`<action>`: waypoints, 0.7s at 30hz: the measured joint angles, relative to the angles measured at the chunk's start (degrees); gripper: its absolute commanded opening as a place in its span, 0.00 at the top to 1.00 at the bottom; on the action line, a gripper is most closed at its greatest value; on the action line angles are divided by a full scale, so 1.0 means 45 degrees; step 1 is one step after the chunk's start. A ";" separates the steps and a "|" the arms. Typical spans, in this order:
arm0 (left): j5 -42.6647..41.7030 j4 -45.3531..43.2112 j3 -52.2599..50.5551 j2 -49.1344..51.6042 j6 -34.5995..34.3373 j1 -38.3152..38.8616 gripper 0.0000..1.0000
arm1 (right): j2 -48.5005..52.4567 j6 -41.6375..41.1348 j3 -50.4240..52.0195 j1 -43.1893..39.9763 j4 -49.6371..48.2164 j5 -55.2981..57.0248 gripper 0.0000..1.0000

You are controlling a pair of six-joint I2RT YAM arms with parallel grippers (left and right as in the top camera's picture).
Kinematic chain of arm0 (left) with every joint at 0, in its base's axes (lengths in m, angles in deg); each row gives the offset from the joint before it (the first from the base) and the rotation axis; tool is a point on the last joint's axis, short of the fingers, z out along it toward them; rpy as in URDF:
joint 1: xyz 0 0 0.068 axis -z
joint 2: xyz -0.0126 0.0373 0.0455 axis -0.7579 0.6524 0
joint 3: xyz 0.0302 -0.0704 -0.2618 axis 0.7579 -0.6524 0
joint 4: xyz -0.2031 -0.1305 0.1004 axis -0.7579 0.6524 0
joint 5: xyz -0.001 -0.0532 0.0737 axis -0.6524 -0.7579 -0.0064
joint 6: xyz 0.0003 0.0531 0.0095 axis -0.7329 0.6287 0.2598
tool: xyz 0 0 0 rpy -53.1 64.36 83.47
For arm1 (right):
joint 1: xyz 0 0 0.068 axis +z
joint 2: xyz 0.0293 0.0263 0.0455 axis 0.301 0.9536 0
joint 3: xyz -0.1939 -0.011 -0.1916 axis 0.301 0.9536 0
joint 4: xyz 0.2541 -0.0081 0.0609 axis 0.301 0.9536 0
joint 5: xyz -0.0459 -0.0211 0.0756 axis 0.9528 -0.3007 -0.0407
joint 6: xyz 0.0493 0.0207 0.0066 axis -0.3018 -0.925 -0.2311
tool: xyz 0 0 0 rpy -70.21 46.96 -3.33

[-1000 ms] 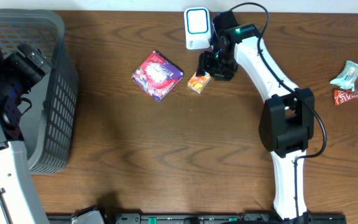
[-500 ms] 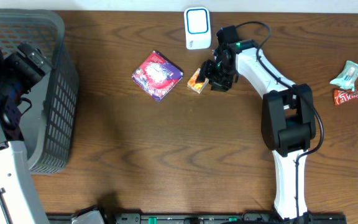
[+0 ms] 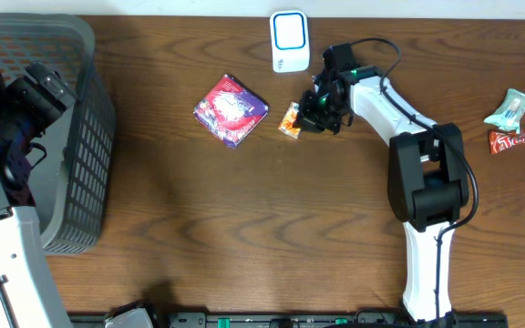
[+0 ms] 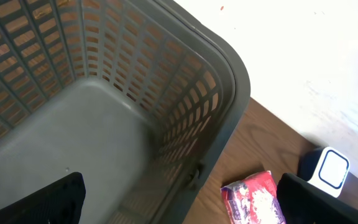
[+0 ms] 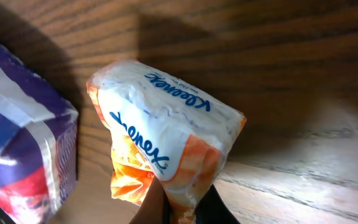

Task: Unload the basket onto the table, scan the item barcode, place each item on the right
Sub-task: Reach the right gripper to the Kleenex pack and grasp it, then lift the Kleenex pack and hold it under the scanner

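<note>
Brown wood table, grey basket (image 3: 94, 137) over at 9 o'clock. Right gripper (image 3: 301, 117) is pinched tight on the Kleenex pack (image 5: 166, 149), which sits near the white scanner (image 3: 290, 41), at its 6 o'clock. I'd say it's grabbed but not scanned: can't spot the barcode, so it probably needs lifting and turning toward the scanner. Left gripper (image 4: 179, 186) hangs wide apart over the basket, holding nothing

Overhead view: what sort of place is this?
Probably a mock checkout on a wooden table: a barcode scanner, a grey basket, and packaged goods such as a tissue pack.
</note>
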 measured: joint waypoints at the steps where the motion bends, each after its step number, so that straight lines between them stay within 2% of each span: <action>1: 0.0000 0.0000 0.0000 0.0000 0.0000 0.0000 0.02 | 0.0000 0.0214 0.0010 -0.0039 0.0049 -0.0092 0.99; 6: 0.0000 0.0000 0.0000 0.0000 0.0000 0.0000 0.02 | 0.0000 0.2599 0.0325 -0.0525 0.0214 -0.1719 0.99; 13: 0.0000 0.0000 0.0000 0.0000 0.0000 0.0000 0.02 | 0.0000 0.7407 0.0495 -0.1530 0.1073 -0.6683 0.99; 16: 0.0000 0.0000 0.0000 0.0000 0.0000 0.0000 0.02 | 0.0000 0.8636 0.0495 -0.1885 0.1486 -0.8145 0.99; 21: 0.0000 -0.0005 0.0000 0.0000 0.0000 0.0000 0.02 | 0.0000 1.1560 0.0505 -0.2341 0.3968 -0.9258 0.99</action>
